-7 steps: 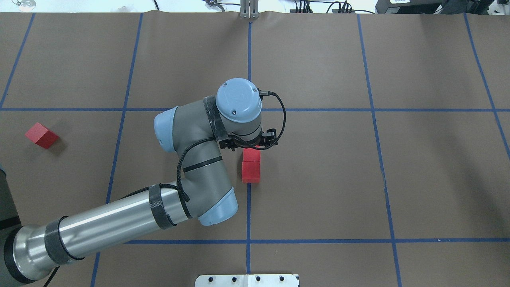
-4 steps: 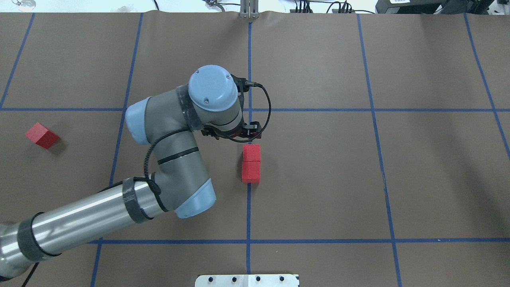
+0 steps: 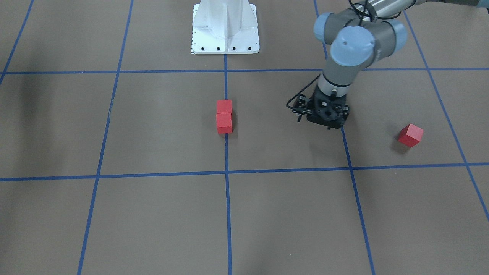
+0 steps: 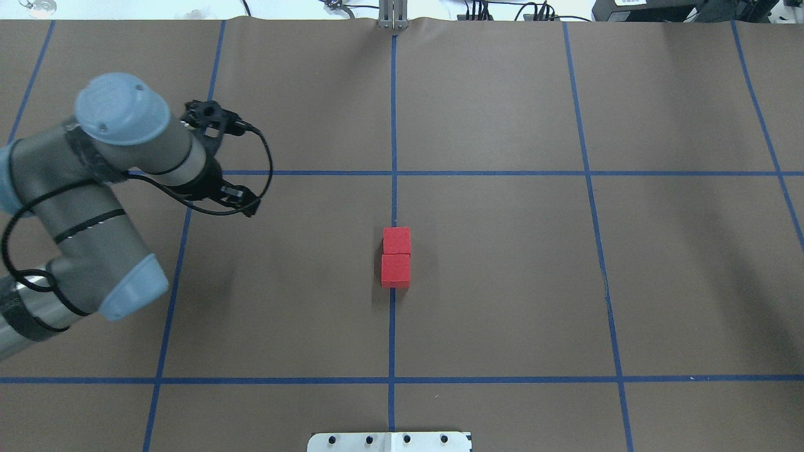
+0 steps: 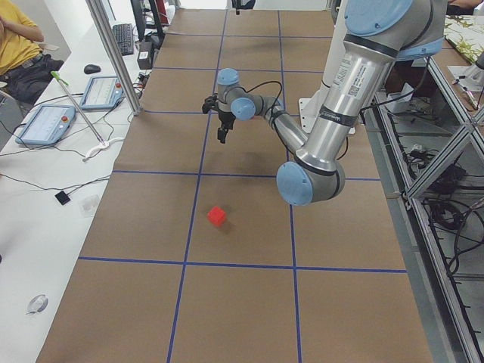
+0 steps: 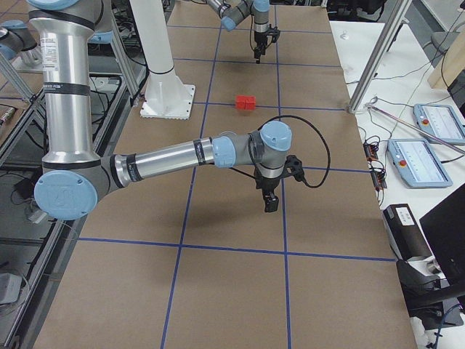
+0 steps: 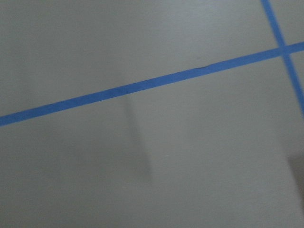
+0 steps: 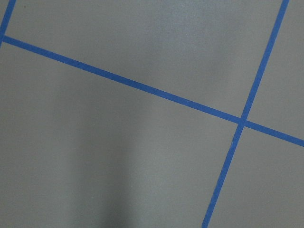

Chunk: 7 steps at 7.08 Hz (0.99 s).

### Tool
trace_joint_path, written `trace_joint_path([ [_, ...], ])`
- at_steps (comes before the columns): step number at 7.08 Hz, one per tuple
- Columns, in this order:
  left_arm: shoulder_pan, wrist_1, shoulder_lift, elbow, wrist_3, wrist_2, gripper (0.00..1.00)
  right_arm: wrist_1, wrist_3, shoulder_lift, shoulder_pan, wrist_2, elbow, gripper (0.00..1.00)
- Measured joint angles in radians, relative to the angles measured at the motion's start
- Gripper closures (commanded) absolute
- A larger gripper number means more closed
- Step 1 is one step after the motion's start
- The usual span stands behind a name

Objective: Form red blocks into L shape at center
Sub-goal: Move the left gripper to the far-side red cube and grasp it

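Note:
Two red blocks [image 4: 396,240] [image 4: 395,270] lie touching in a straight line on the middle blue tape line [image 4: 392,333] at the center, also seen as a pair [image 3: 224,114] in the front-facing view. A third red block [image 3: 410,135] lies alone far toward my left side; the overhead view hides it behind my left arm [image 4: 94,251]. My left gripper [image 3: 325,120] hangs over a blue grid line between the pair and the lone block, looks open and holds nothing. My right gripper [image 6: 270,202] shows only in the exterior right view, open and holding nothing.
The white robot base plate [image 3: 225,47] stands at my edge of the table. Brown floor with blue grid tape [image 4: 587,188] stretches to my right. A seated person [image 5: 19,45] and tablets [image 5: 45,125] are beyond the far table edge.
My left arm has swung left, away from the two centre blocks it hovered over. Both blocks stayed put. In the overhead view the arm now covers the lone block.

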Motion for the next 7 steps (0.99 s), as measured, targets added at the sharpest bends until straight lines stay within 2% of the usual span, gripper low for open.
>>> trace_joint_path([
  [2,-0.155,-0.122,0.197,0.001,0.246,-0.117,0.00,0.000,0.000,-0.004,0.000,0.001,0.002,0.01],
  [3,-0.216,-0.149,0.254,0.020,0.353,-0.148,0.00,0.000,0.001,-0.005,0.000,0.001,0.003,0.01],
  [5,-0.288,-0.196,0.297,0.103,0.505,-0.167,0.01,0.001,0.000,-0.006,0.000,0.001,0.004,0.01],
  [7,-0.309,-0.322,0.305,0.211,0.537,-0.177,0.01,0.002,0.001,-0.005,0.000,0.000,0.004,0.01],
])
